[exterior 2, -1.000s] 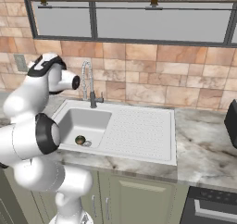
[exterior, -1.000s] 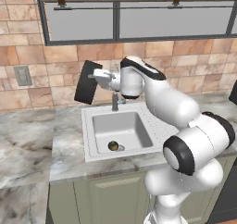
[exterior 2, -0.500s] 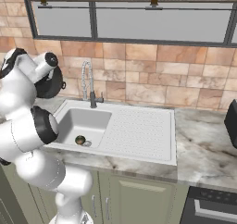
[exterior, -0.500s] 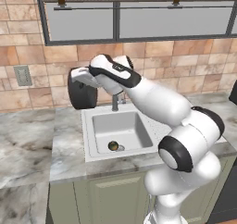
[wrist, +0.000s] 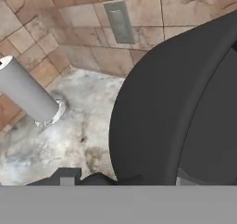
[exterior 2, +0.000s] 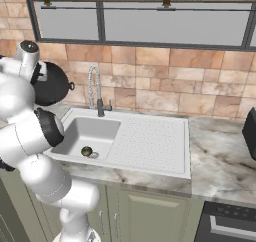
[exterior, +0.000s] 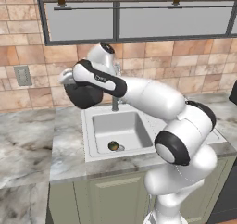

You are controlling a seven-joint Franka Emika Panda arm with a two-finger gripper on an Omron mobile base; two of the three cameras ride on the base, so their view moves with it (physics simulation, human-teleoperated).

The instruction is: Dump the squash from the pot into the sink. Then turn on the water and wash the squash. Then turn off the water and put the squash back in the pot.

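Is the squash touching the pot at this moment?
Apart. In the left base view the squash lies on the sink floor, while the pot is held up in the air above the counter, left of the basin.

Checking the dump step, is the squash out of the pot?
Out. The squash lies in the sink by the drain, while the gripper holds the pot aloft.

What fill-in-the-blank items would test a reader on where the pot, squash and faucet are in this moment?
1. The squash lies inside the ____, beside the drain.
2. The pot is held by the hand above the ____, left of the sink.
3. No ____ runs from the faucet.
4. The ribbed drainboard lies to the ____ of the basin.

Missing words: sink; counter; water; right
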